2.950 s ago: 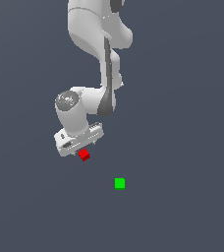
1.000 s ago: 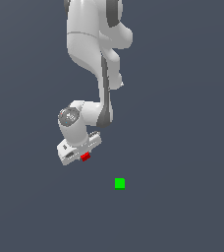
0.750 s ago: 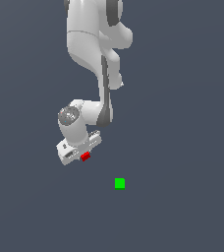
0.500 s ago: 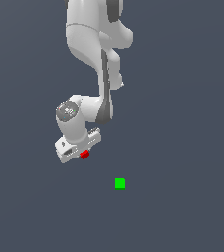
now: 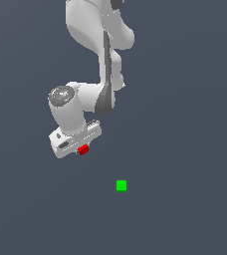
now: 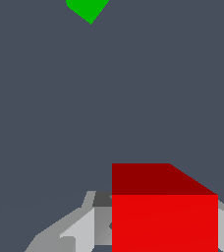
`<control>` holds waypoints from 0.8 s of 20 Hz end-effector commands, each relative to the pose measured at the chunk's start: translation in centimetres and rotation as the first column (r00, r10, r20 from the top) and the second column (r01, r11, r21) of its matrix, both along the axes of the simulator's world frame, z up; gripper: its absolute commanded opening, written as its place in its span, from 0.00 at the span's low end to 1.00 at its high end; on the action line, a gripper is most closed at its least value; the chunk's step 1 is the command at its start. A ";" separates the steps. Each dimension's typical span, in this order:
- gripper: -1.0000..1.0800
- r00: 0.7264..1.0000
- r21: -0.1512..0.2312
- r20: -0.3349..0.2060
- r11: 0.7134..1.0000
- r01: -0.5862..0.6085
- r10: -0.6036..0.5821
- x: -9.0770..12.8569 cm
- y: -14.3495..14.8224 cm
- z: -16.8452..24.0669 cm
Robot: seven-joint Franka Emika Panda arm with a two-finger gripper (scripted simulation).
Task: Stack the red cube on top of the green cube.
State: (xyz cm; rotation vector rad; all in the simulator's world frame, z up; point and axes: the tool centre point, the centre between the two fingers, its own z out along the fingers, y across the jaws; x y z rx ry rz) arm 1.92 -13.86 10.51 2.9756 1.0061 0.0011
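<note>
Gripper point(image 5: 81, 149) jaws are closed on the red cube point(image 5: 83, 149), held clear of the floor. Green cube point(image 5: 121, 186) lies apart, toward four o'clock. Judged rigid, light, smooth-faced; grip opposite flat sides, centred.

The small red cube point(image 5: 83, 149) sits well apart from the equally small green cube point(image 5: 121, 186), unstacked.

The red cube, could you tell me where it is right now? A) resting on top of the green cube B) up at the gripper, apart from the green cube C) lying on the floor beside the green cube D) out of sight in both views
B: the red cube sits at the gripper, well clear of the green cube, which lies alone on the floor toward the exterior view's right.
</note>
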 end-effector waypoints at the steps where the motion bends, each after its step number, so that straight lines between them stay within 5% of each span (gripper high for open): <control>1: 0.00 1.000 0.000 -0.001 1.000 0.000 0.000 0.0 0.0 1.0; 16: 0.00 1.000 0.000 0.000 1.000 0.000 0.000 2.0 2.6 0.5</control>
